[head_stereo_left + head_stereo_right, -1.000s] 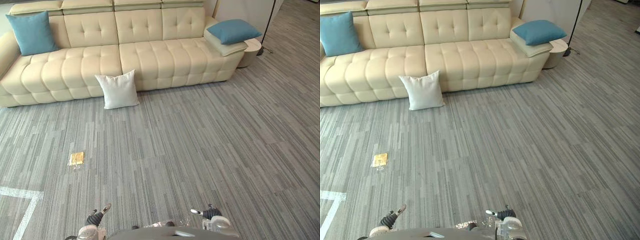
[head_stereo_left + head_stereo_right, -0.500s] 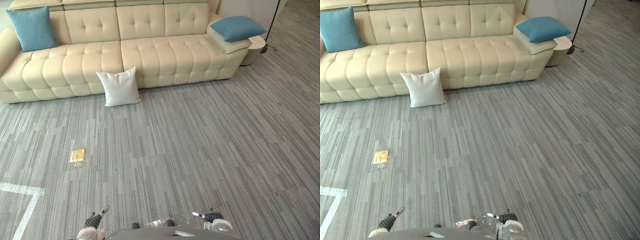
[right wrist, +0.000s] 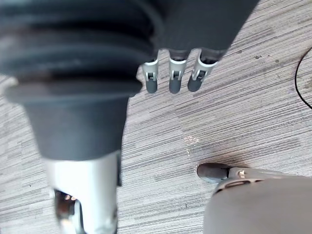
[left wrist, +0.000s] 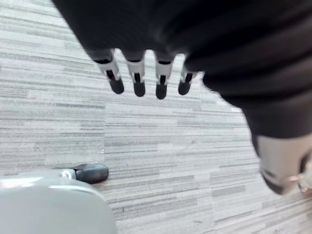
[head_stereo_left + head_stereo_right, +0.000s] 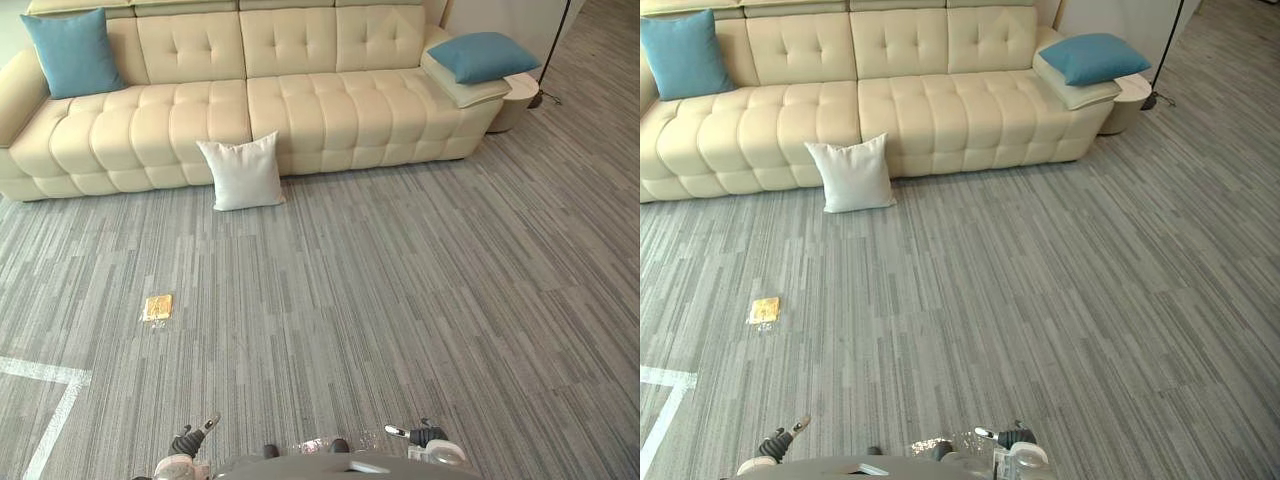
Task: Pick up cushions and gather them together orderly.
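A white cushion (image 5: 241, 173) stands on the carpet, leaning against the front of the cream sofa (image 5: 300, 110). One blue cushion (image 5: 73, 52) leans on the sofa's far left backrest. Another blue cushion (image 5: 483, 57) lies on a cream cushion (image 5: 463, 90) at the sofa's right end. My left hand (image 5: 187, 441) and right hand (image 5: 415, 434) hang low at the bottom of the eye views, far from every cushion. In the wrist views the left hand's fingers (image 4: 139, 80) and the right hand's fingers (image 3: 174, 79) hang relaxed over bare carpet, holding nothing.
A small yellow patch (image 5: 157, 306) lies on the grey carpet at the left. White tape lines (image 5: 45, 400) mark the floor at the lower left. A round side table (image 5: 518, 95) and a floor lamp's pole (image 5: 553, 50) stand right of the sofa.
The whole picture has shifted: the sofa and cushions sit slightly further right and more of the sofa's left end shows. Both hands hang as before.
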